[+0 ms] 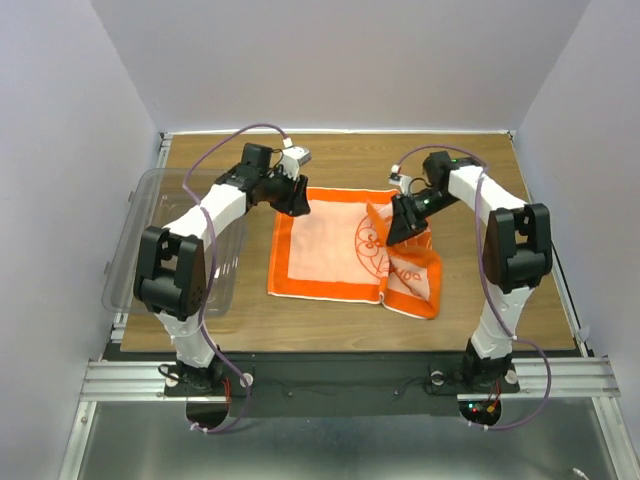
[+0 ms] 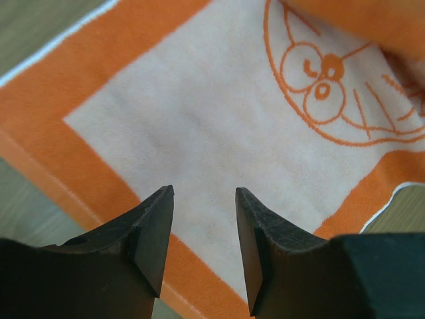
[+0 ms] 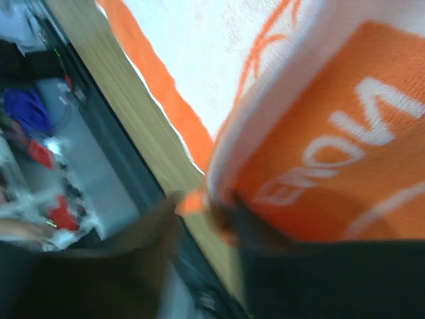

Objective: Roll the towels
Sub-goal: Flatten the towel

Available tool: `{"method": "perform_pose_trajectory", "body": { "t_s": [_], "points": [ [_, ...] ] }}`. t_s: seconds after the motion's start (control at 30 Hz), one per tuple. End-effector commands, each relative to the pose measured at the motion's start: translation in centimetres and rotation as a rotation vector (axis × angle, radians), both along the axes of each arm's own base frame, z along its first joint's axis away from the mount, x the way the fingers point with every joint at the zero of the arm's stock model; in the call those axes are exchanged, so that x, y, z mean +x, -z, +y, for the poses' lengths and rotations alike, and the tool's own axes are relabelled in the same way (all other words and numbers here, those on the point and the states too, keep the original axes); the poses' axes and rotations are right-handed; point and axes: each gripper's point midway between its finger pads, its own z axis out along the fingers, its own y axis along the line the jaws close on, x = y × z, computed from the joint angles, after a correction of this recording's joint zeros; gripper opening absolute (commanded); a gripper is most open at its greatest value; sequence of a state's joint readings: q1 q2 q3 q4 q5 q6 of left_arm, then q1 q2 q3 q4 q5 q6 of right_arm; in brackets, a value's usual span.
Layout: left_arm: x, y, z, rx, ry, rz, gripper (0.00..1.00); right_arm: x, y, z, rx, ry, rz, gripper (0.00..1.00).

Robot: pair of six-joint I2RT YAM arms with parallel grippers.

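Note:
The orange towel (image 1: 325, 250) with its white middle panel and cat outline lies on the wooden table. Its right end is folded over to the left, so the lettered orange band faces up. My right gripper (image 1: 401, 228) sits on that raised fold. In the blurred right wrist view its jaws (image 3: 202, 206) pinch an orange corner of the towel (image 3: 332, 133). My left gripper (image 1: 298, 207) hovers at the towel's far left corner. In the left wrist view it (image 2: 204, 193) is open and empty, just above the white panel (image 2: 199, 113) near the orange border.
A clear plastic tub (image 1: 150, 240) stands at the table's left edge beside the left arm. Bare wood shows behind and in front of the towel. White walls close in the back and sides. The metal rail runs along the near edge.

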State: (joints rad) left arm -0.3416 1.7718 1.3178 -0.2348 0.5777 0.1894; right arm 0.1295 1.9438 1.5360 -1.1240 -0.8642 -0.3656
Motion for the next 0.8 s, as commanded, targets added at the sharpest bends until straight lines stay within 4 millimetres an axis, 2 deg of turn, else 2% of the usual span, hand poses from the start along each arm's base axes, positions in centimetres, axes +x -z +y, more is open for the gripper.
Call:
{"method": "perform_pose_trajectory", "body": {
  "t_s": [0.0,0.07,0.13,0.17,0.23,0.3,0.37,0.43,0.57,0.77],
  "points": [
    [-0.5,-5.7,-1.6,-0.115,0.042,-0.105,0.54,2.7,-1.2,2.6,0.076,0.067,-0.051,0.62],
    [-0.6,-5.6,-1.6,-0.117,0.043,-0.095,0.54,3.2,-1.5,1.5,0.000,0.070,-0.108,0.63],
    [-0.8,-5.1,-1.7,-0.113,0.044,-0.082,0.54,3.4,-3.1,-0.5,-0.054,0.065,-0.219,0.66],
    [-0.8,-4.7,-1.7,-0.112,0.044,-0.069,0.54,3.2,-2.6,-1.9,-0.124,0.077,-0.235,0.66],
    [-1.2,-4.1,-1.9,-0.109,0.054,-0.052,0.54,2.6,-3.2,-4.4,-0.202,0.048,-0.325,0.66],
    [-1.4,-3.6,-2.2,-0.103,0.069,-0.046,0.54,1.5,-1.3,-6.9,-0.322,-0.006,-0.353,0.61],
    [-1.8,-3.1,-2.8,-0.099,0.087,-0.036,0.54,0.7,-0.4,-8.3,-0.392,-0.049,-0.376,0.59],
    [-2.0,-2.8,-3.1,-0.088,0.092,-0.033,0.54,0.1,0.7,-8.6,-0.398,-0.100,-0.376,0.59],
    [-2.3,-1.3,-3.7,-0.055,0.105,-0.019,0.55,0.9,2.4,-8.4,-0.391,-0.133,-0.383,0.64],
    [-2.3,0.9,-3.9,-0.016,0.102,0.032,0.56,2.0,3.3,-7.6,-0.353,-0.151,-0.377,0.68]
  ]
}}
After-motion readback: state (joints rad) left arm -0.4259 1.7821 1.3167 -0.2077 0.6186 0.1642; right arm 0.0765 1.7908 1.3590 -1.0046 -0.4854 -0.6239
